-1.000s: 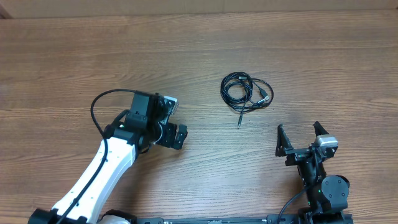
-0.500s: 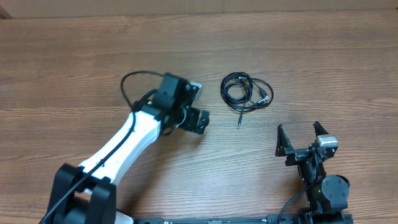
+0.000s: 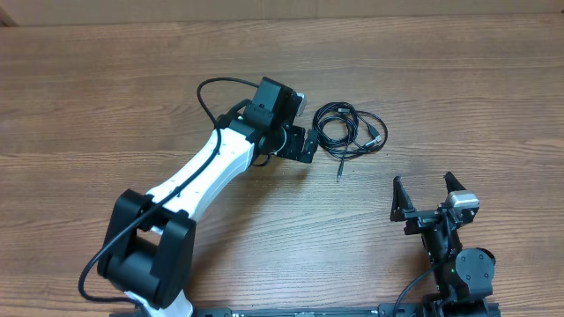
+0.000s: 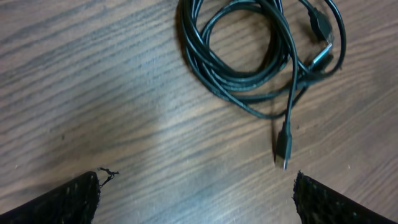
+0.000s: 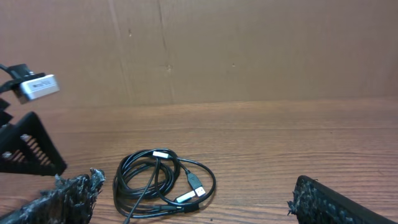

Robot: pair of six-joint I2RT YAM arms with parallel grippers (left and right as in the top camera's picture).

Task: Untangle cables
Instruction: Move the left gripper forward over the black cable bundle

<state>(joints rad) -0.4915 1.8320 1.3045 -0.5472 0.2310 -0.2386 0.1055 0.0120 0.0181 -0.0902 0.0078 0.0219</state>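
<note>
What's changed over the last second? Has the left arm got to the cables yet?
The left gripper swept right and away from its base across the table, ending just left of the coiled cables, jaws open, holding nothing. The cables lie as before, untouched. The right gripper stayed put, open.

Overhead: light even, diffuse, from above; brown wood-grain table mid-bright, no glare, shadows faint and short. Focus sharp across frame, no bending visible at edges.

My left wrist view: pale sheen on wood left of centre; thin black coiled cables crisp, soft shadow under them; my left gripper, black fingers in bottom corners blurred.

My right wrist view: dimmer, warmer; plain brown back wall flat-lit; my right gripper, fingers likewise fuzzy; cables slightly soft.
</note>
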